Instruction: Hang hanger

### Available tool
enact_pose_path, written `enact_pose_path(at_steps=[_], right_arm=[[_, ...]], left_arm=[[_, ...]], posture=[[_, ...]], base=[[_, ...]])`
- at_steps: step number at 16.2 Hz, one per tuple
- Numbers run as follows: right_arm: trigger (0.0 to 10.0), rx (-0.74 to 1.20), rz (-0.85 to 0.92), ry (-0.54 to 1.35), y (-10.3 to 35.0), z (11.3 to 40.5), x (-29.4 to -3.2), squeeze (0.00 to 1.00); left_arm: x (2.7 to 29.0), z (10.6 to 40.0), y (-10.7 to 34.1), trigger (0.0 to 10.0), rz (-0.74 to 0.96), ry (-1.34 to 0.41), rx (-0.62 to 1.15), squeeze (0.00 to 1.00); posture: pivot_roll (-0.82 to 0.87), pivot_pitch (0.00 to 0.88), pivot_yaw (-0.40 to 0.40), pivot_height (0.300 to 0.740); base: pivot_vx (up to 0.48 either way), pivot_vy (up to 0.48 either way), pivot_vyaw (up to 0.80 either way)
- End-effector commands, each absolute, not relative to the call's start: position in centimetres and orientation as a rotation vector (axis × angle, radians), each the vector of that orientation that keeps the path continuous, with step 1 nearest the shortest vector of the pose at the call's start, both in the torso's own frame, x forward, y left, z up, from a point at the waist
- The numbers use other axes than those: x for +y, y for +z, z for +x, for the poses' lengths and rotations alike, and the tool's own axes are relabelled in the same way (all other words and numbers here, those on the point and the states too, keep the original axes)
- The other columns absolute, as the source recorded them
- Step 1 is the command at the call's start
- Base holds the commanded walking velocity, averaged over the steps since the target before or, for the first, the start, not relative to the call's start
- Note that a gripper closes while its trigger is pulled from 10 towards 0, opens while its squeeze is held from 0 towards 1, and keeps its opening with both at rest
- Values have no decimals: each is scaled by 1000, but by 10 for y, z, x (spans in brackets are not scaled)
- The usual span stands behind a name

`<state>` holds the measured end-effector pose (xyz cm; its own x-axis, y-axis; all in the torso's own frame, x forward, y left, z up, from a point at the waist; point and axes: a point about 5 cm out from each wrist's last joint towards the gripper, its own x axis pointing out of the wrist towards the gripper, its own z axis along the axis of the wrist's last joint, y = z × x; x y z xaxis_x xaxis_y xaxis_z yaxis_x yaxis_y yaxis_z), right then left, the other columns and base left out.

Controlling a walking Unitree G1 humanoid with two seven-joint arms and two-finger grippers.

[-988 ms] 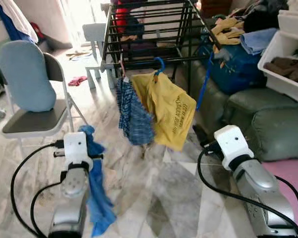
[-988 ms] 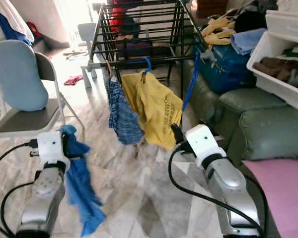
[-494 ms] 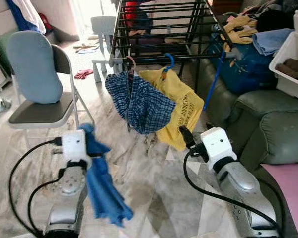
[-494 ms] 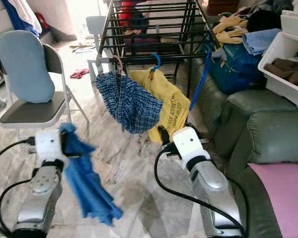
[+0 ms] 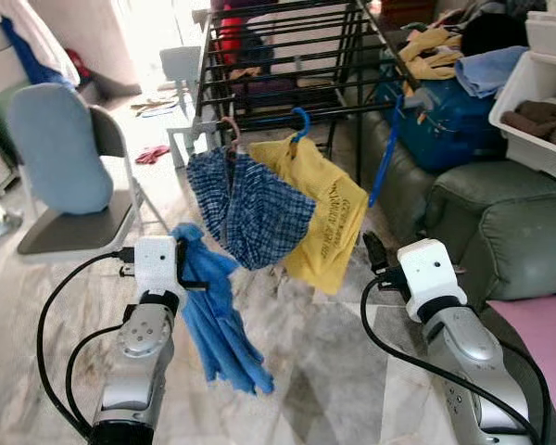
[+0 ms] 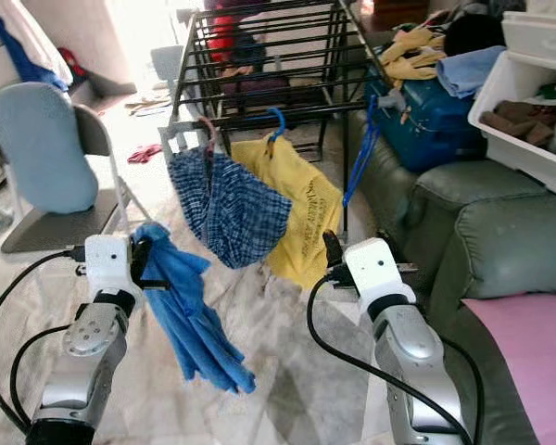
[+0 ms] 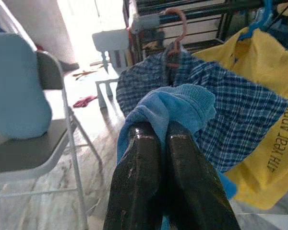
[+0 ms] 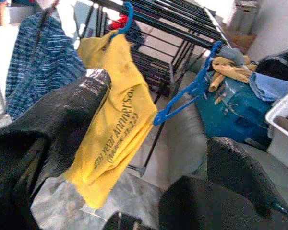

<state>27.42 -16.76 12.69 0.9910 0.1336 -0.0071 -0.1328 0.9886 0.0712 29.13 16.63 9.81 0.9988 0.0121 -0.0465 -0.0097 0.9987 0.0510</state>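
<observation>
Ahead of both hands, on the front rail of a black drying rack (image 5: 287,56): two garments on hangers. Blue checked garment (image 5: 248,209) on a pink hanger (image 7: 175,28); yellow shirt (image 5: 320,209) with dark lettering on a blue hanger (image 5: 299,119), touching the checked one on its right side.

Left hand (image 7: 156,136): fingers (image 7: 182,177) pressed together, clamped on a bunched blue cloth (image 5: 218,315). Cloth hangs down below the hand over the marble floor (image 5: 324,371), just beside the lower edge of the checked garment. Whether a hanger sits inside the cloth cannot be told.

Right hand (image 8: 153,110): fingers (image 8: 81,96) wide apart, holding nothing, raised near the yellow shirt's lower right corner, not touching it.

Further items: second blue hanger (image 8: 189,93), bare, hooked on the rack's corner beyond the right hand and slanting down. Folding chair (image 5: 69,209) with a light blue cushion, beyond the left hand on its outer side. Green sofa (image 5: 500,222) to the right hand's outer side, carrying a teal bag (image 5: 454,120), loose clothes and a white bin (image 5: 533,111).

View notes: left wrist view shows the cloth folded over the fingertips and the pink hook on the rail. Right wrist view shows the spread of the fingers and the bare hanger between them. Eye views show both arms and the cloth's full drop.
</observation>
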Motion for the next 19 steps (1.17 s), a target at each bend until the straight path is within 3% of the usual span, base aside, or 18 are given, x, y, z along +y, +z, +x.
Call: enact_pose_path(at_steps=[1,5,11,15,19], right_arm=[[10000,-2,68,141,130,277,-165,0],[10000,-15,72,150,135,283,-167,0],[10000,-32,76,125,138,282,-169,0],[10000,13,66,110,128,274,-173,0],[10000,11,63,136,130,277,-169,0]], left_arm=[[169,296,105,10000,46,12,16,0],[165,300,104,10000,39,-9,16,0],[153,305,103,10000,19,-47,27,0],[153,310,102,10000,-6,-40,50,0],[151,305,95,10000,-7,-47,75,0]], posture=[[-154,0,132,740],[-170,0,110,740],[-205,0,142,740],[-204,0,137,740],[-202,0,134,740]], base=[[412,0,0],[413,0,0],[426,0,0],[331,339,0],[0,460,0]])
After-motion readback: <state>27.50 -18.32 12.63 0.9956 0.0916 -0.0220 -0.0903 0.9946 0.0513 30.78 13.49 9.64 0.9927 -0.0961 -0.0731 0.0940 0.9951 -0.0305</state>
